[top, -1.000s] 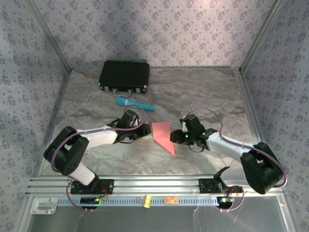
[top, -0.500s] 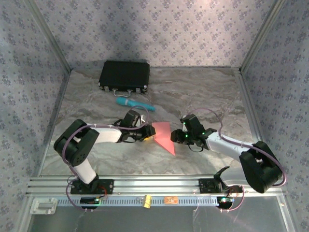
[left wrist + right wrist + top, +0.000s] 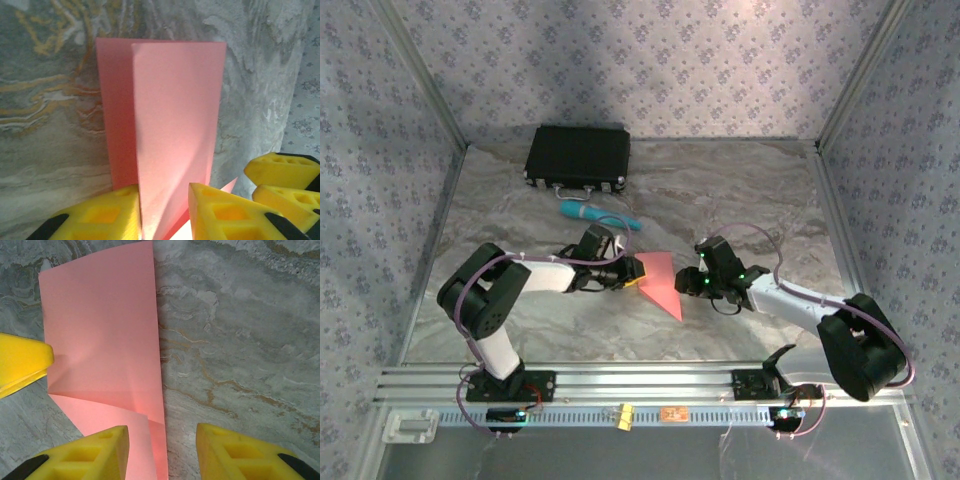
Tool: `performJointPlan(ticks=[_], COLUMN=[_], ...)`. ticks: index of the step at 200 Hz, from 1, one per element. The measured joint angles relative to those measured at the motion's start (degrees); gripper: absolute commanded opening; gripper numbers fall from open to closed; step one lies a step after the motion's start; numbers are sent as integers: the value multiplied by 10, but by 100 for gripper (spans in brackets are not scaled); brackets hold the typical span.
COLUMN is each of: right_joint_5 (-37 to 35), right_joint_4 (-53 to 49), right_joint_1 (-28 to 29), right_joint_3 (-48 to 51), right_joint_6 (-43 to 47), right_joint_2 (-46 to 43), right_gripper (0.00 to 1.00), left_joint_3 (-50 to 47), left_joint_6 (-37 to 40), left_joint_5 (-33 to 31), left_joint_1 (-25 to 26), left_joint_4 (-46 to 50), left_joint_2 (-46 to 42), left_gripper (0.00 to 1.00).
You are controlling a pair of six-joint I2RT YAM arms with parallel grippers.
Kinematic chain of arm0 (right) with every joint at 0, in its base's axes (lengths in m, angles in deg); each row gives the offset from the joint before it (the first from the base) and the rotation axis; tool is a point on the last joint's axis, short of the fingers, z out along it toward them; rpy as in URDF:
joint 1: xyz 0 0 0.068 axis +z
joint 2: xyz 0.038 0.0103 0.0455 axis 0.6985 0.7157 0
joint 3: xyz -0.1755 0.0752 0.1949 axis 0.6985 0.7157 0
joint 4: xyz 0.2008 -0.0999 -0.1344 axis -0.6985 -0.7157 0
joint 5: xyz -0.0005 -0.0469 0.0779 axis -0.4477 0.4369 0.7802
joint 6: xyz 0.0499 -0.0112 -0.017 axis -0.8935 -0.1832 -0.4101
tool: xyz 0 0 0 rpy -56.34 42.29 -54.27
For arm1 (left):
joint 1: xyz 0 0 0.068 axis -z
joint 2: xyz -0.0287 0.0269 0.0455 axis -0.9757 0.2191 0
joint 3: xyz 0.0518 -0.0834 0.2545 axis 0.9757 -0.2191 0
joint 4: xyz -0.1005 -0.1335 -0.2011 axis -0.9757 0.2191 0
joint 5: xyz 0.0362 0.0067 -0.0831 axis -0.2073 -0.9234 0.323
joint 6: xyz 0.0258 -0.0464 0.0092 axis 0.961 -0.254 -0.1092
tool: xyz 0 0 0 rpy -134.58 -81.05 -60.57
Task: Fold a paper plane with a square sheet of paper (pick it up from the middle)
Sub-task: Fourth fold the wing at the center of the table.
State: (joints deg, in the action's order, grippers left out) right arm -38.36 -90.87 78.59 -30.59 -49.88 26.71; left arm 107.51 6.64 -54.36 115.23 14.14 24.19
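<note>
Cannot follow the square sheet of paper (image 3: pixel 175 110) to its near end in the left wrist view: cut off at the bottom edge, down between the fingers of the left hand (image 3: pixel 164 200). Cannot tell how far the raised flap runs past that edge. Same trouble in the right wrist view, near corner cut off below the frame beside the fingers (image 3: pixel 85 455) of the right hand (image 3: pixel 160 440). From above, cannot make out the folds; logged just a pink wedge, left edge partly covered by the left hand. Cannot read either hand's fingers at that size.

Found the paper mid-worktop (image 3: pixel 740 190), lying between the two hands, well apart from the teal cylinder (image 3: pixel 600 215) and the black case (image 3: pixel 578 158) farther back. Noted one layer flat on the marbled surface, a second folded over it and standing up a little.

Left hand: logged as narrowly parted, straddling the raised flap, one pad against its face; cannot confirm a firm pinch. Right hand: logged as parted wide, one finger over the paper's corner, the other over bare worktop, gripping nothing. Spotted a left-hand finger at the paper's edge in the right wrist view, touching or just above; cannot tell which.
</note>
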Motion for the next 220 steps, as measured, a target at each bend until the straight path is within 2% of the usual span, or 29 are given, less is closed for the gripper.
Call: performJointPlan(ticks=[84, 160, 220], right_joint_5=[-9, -26, -47], right_joint_4=[0, 4, 5], right_joint_1=[3, 7, 16], right_joint_3=[0, 9, 17], right_joint_6=[0, 0, 5], right_joint_2=[-10, -45, -75], right_gripper=[42, 46, 46], left_joint_3=[5, 7, -1], left_joint_6=[-14, -19, -19], left_joint_5=[21, 23, -33], left_joint_1=[0, -3, -3], left_joint_4=[-35, -52, -28], left_joint_2=[27, 35, 8], left_gripper=[26, 5, 3])
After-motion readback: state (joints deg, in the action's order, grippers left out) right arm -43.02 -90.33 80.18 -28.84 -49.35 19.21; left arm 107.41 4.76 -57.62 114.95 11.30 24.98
